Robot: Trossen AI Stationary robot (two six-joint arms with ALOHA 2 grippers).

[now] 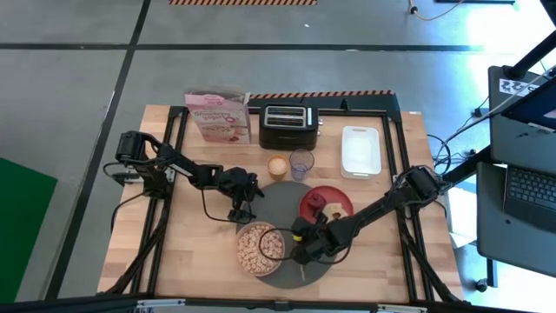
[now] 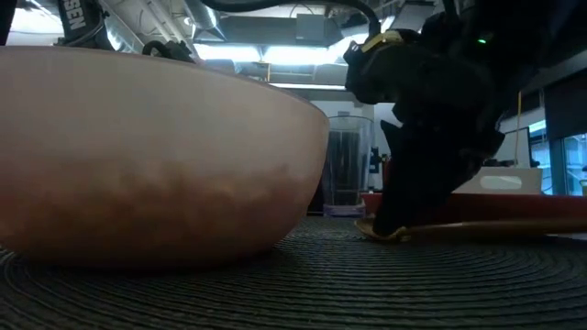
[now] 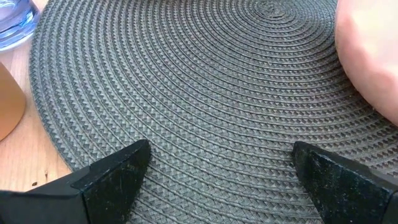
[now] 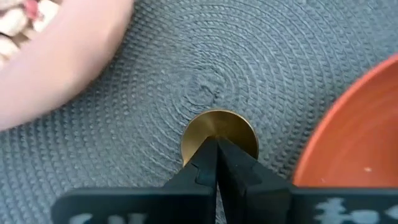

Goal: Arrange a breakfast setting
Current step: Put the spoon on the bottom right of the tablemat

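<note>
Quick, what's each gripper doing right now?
Left gripper: open, empty, over the round dark-grey woven mat.
Right gripper: shut, empty, over the thin golden spoon.

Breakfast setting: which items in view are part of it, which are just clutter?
Setting: round dark-grey woven mat, round red plate, pale bowl of tan cereal, golden spoon under the shut right gripper.
Clutter: black toaster, pink cereal box, white rectangular dish, clear glass.

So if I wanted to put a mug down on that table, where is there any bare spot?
The wood along the left side, in front of the cereal box and left of the mat, is bare apart from the left arm. Bare wood also lies below the white dish. The middle is crowded: bowl, red plate, right fingers shut over the spoon.
</note>
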